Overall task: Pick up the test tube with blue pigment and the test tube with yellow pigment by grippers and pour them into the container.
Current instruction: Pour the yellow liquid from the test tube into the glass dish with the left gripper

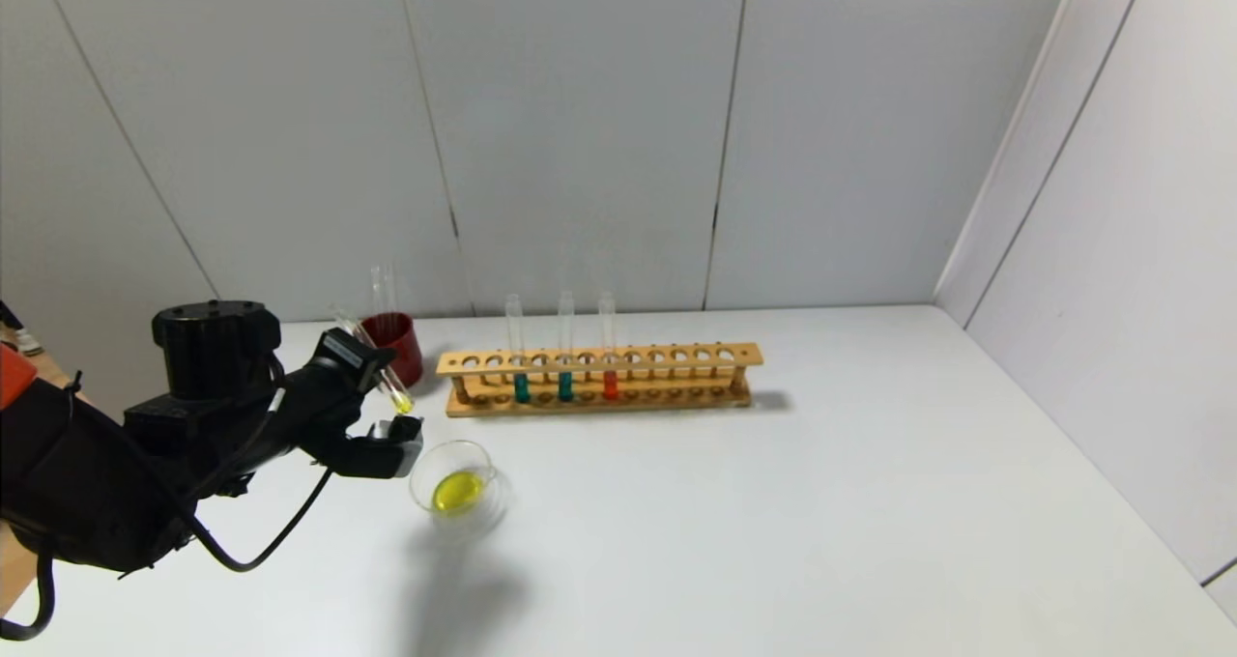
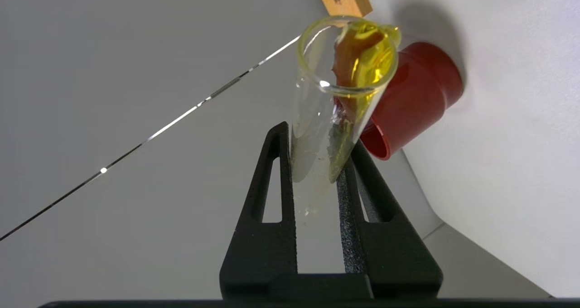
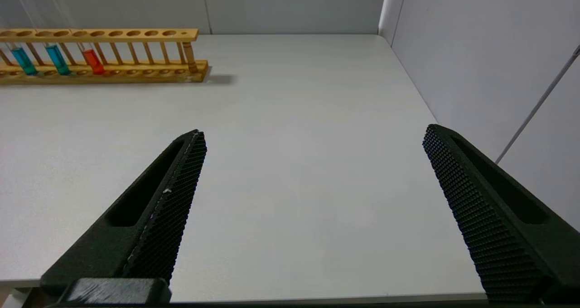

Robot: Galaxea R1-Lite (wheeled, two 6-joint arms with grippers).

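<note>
Left end effector (image 1: pixel 387 408) clenched on the yellow tube (image 1: pixel 372 359), tilted mouth-down above the dish (image 1: pixel 458 489); yellow liquid pooled in the dish on the desk (image 1: pixel 773 502). Red cup (image 1: pixel 394 346) behind. Rack (image 1: pixel 599 379) holds two blue tubes (image 1: pixel 522 386) and an orange-red tube (image 1: pixel 610 384). Right end effector (image 3: pixel 312 163) released, spread wide over the bare desk right of the rack.

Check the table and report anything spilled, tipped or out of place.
No spill shows on the table. The yellow liquid sits inside the glass dish. The left gripper holds the yellow tube tilted over it on purpose. The rack stands straight, tubes upright.
</note>
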